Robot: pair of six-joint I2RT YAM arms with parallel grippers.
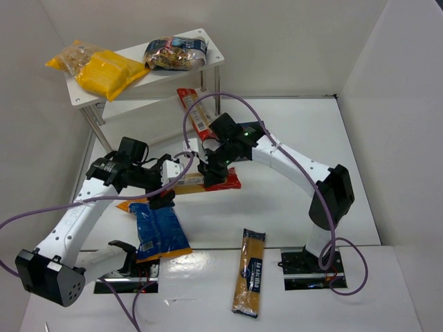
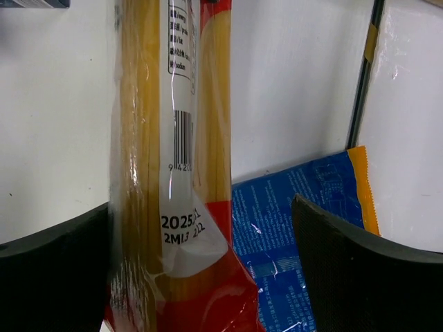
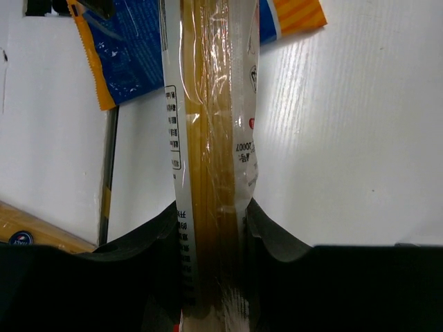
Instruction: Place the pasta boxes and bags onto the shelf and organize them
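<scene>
The right tool point(image 1: 211, 174) is clamped on a red-and-clear spaghetti packet point(image 1: 228, 181). In the right wrist view, both fingers point(image 3: 277, 242) of this tool point(image 3: 211, 235) press flat against the packet point(image 3: 211, 138), which runs straight out ahead of them.

The left tool point(image 1: 172, 182) is spread wide around the same packet's other end. In its own view, the packet point(image 2: 173, 173) stands between the fingers point(image 2: 346, 256) of the tool point(image 2: 201, 228). It is close against one pad, with a clear gap to the other. I cannot tell whether it touches the near pad. The two tools face each other, with the packet stretched between them above the desk point(image 1: 291, 207).

Under the left tool and towards its base, a blue bag point(image 1: 158, 232) with an orange edge lies flat. It shows beneath the packet in both wrist views point(image 2: 297, 228) point(image 3: 131, 55).

Just beyond the right tool lies a second red packet point(image 1: 196, 114), its far end by a shelf leg. The shelf point(image 1: 214, 50) stands beyond both tools, to the left. On its top board are a yellow bag point(image 1: 107, 72) and, beside it, a dark bag point(image 1: 174, 54).

Nearer than the right tool, between the two arm bases, a long packet with a blue label point(image 1: 249, 272) lies on the desk, well apart from both tools.
</scene>
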